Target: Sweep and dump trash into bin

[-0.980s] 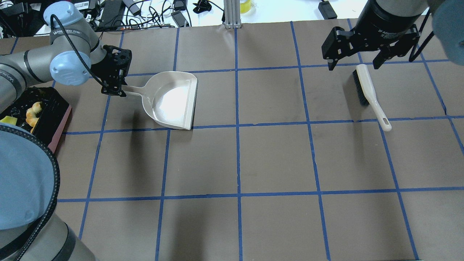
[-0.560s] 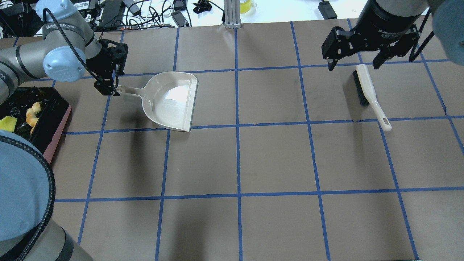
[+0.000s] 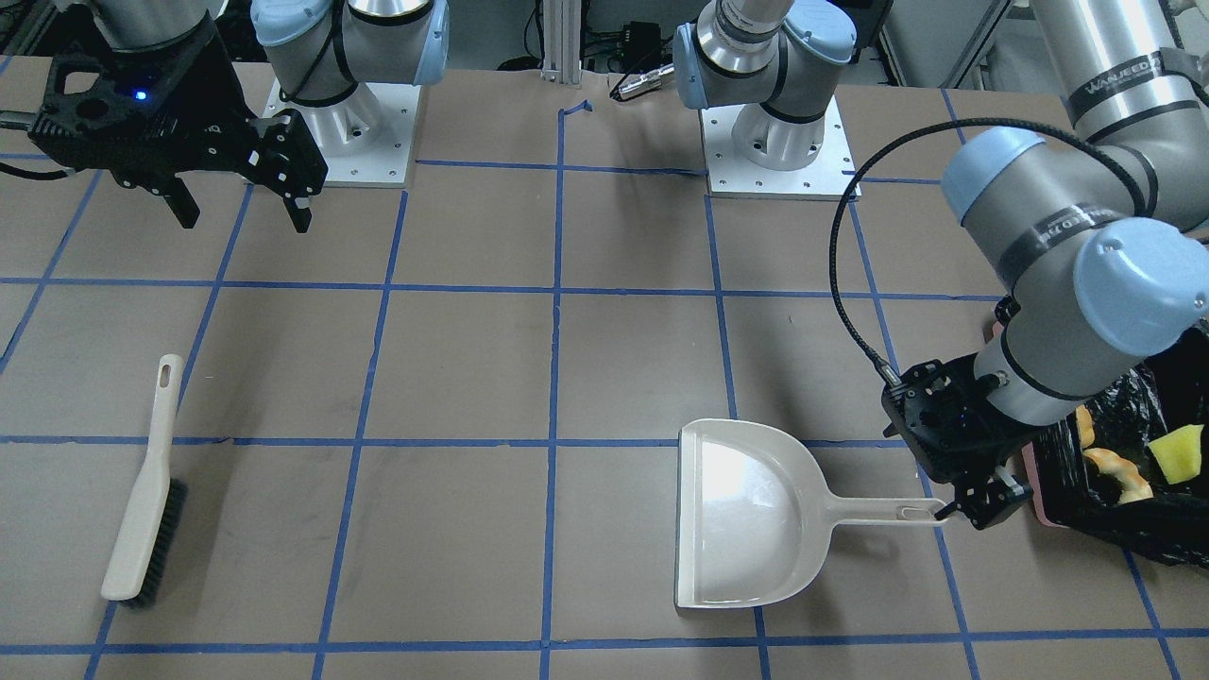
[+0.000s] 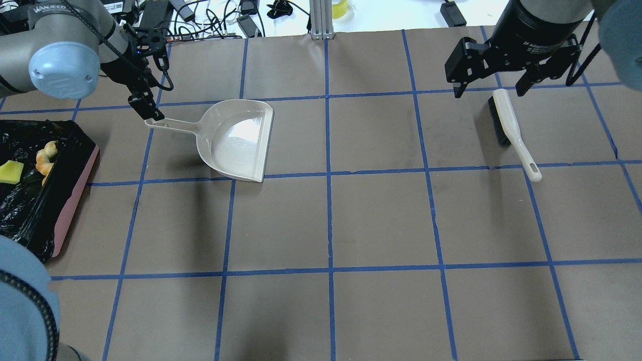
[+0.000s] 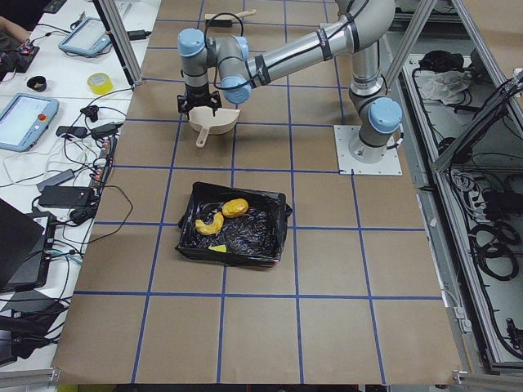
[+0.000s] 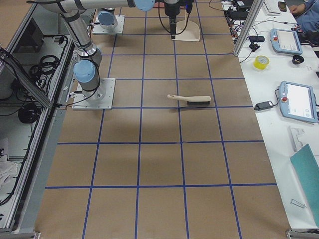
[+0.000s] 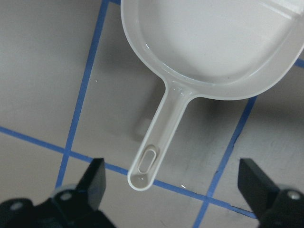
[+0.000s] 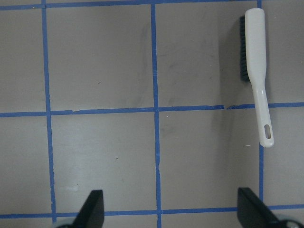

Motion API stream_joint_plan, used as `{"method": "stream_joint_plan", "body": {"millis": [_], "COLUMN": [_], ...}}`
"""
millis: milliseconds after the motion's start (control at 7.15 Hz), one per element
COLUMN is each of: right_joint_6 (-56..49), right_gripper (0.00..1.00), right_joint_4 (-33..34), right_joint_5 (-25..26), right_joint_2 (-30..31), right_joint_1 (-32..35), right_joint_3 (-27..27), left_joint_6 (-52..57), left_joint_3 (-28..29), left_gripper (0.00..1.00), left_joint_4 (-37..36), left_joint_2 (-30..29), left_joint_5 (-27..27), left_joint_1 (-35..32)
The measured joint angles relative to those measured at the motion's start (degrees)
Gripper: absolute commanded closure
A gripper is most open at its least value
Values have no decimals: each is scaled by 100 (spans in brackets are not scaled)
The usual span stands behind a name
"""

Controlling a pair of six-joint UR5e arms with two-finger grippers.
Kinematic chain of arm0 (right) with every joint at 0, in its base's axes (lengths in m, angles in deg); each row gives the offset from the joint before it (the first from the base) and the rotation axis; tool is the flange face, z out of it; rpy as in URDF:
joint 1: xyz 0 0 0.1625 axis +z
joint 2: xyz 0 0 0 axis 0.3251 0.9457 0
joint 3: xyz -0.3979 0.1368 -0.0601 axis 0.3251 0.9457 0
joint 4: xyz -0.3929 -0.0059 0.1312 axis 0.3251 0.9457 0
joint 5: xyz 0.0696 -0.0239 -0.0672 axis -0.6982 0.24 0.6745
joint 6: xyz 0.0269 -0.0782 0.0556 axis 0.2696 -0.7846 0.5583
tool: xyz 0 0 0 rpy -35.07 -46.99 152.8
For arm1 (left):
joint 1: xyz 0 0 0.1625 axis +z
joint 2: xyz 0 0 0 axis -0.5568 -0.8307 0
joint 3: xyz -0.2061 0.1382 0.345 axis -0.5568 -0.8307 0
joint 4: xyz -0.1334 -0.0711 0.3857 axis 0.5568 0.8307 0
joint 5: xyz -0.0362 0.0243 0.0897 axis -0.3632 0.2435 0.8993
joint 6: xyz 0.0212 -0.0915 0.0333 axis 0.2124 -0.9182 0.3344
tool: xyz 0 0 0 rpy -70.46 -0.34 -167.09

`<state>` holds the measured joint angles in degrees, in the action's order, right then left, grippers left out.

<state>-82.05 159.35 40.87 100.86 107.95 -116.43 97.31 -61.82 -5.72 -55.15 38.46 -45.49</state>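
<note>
Desk, as I view it: the bin sits at its left end, already holding all three trash pieces. The dustpan, empty, and the brush lie flat, apparently finished with. Left jaws: wide, well above the dustpan's handle tip, touching nothing. Right jaws: wide, empty, high above the table.

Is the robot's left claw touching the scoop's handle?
Apart. The left wrist view shows the left gripper open, with clear gaps on both sides of the dustpan handle.
</note>
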Motion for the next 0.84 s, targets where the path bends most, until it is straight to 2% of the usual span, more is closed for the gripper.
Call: {"method": "stream_joint_plan", "body": {"millis": [840], "right_joint_6": [0], "right_gripper": [0], "right_joint_4": [-14], "right_joint_5": [1], "right_joint_2": [-1], "right_joint_1": [-3], "right_joint_3": [0], "left_joint_6": [-4478], "left_joint_3": [-3], "left_gripper": [0], "left_joint_4": [910], "left_joint_2": [1145], "left_joint_5": [6], "left_joint_1": [-789]}}
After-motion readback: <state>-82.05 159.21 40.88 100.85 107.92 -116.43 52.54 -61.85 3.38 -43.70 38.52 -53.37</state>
